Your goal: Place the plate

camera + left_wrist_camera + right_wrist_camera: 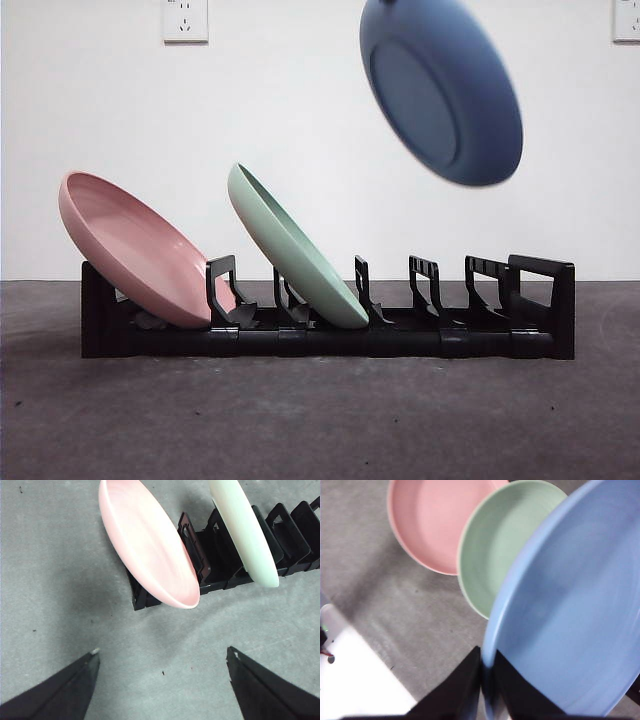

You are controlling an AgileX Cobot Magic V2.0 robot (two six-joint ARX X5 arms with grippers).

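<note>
1. The blue plate (442,88) was held tilted in the air, its rim pinched by the right gripper (486,672).
2. Below the gripper lay the rack (540,335), empty slots beside the green plate (296,250).
3. The left gripper (162,672) was spread, idle.

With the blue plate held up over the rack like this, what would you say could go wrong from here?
The right tool pinches only the rim of the blue plate, so the plate might slip or swing. Hanging tilted above the rack, it may miss a free slot and catch a divider. Lowered too far over, it could knock the green plate.
</note>
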